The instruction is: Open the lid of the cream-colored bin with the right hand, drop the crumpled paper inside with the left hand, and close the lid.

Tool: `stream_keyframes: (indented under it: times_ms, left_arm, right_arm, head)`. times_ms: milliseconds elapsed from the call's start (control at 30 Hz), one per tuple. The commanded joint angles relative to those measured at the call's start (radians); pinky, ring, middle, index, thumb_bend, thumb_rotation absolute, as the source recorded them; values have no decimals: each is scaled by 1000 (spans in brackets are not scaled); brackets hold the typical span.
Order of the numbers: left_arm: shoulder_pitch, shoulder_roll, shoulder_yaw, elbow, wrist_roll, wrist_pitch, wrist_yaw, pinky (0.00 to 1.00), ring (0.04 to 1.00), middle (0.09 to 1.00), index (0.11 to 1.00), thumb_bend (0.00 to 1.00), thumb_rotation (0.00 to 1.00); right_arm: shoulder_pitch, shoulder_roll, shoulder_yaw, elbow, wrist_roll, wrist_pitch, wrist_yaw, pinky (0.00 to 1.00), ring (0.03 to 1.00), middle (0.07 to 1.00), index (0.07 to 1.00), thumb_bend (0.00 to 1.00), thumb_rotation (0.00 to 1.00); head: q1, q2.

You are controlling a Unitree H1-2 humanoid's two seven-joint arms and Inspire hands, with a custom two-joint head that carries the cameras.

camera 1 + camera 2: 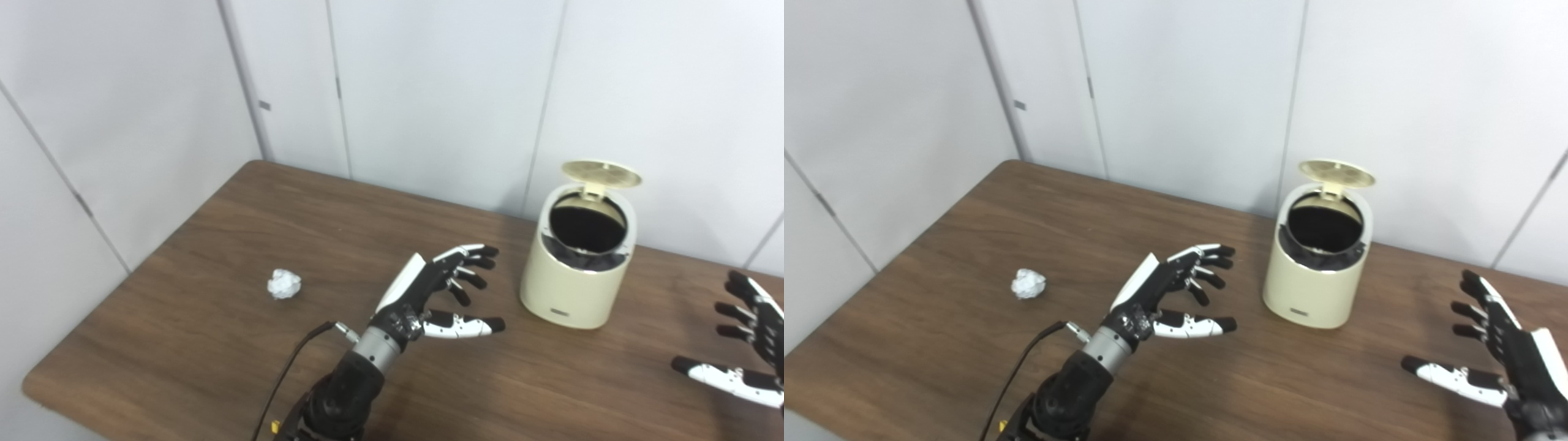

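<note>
Bin [1315,283], cream-colored, stands upright toward the far right of the brown table [968,367], near the white wall panels [1182,92], its round lid [1336,173] tipped up and back on the rear hinge so that the dark inside shows. From my remote station I see a small label plate low on its front face. Paper [1028,283], a white crumpled ball, lies on the table toward the left, well apart from the bin and untouched by either hand.

My left hand [1167,293] hangs above the table between the paper and the bin, nearer the bin but not touching it; its fingers [1206,264] are spread and curl toward the bin, the thumb juts out below them, and it grasps nothing. A black cable [288,373] runs from its wrist down to the bottom edge.

My right hand [1497,352] comes in at the lower right corner, well apart from the bin, palm turned inward, fingers fanned and thumb pointing left; it too is released and empty. In the left eye view it is partly cut off by the frame edge.

Whether anything lies inside the bin I cannot tell: the interior is dark, with only a black rim of the inner bucket showing at the front.
</note>
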Motion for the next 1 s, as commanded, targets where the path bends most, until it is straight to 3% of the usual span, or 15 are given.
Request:
stream_keyframes:
  times_ms: [0,200,267,333,500,700,800,967]
  left_arm:
    - [-9,34,9,-77,47,26,2,542,700,795,829,748,142]
    - [14,152,22,-244,239,151,-62,578,732,781,780,775,119]
    - [15,203,31,-286,260,166,-100,597,732,762,754,779,42]
    - [12,257,42,-324,266,200,-155,553,704,759,745,770,8]
    - [4,355,80,-347,280,227,-218,510,648,728,726,783,0]
    - [-3,460,125,-355,361,281,-299,566,690,745,735,779,0]
    - [2,508,148,-313,378,245,-290,562,683,741,726,804,0]
    - [12,554,177,-254,389,208,-274,553,673,716,715,840,0]
  right_arm:
    - [-38,-20,-4,-11,-2,-47,-4,685,809,902,922,720,158]
    - [-37,-24,-12,-17,6,-29,3,633,816,908,910,740,183]
    - [-37,-22,-15,-12,9,-32,1,632,818,903,905,755,210]
    - [-35,-19,-13,0,11,-56,-1,639,822,898,903,756,215]
    - [-30,-11,-1,10,-13,-68,-10,545,747,879,900,759,260]
    - [-29,3,10,3,-39,-55,-16,564,777,888,903,717,274]
    - [-31,8,10,-4,-48,-41,-19,565,770,891,906,698,281]
    - [-35,1,-1,7,-39,-57,-16,532,749,888,909,694,377]
  head:
    - [1,0]
    - [-12,-1]
    - [-15,-2]
    - [-14,-3]
    - [-19,-4]
    - [-24,-3]
    - [-26,-2]
    - [-25,-2]
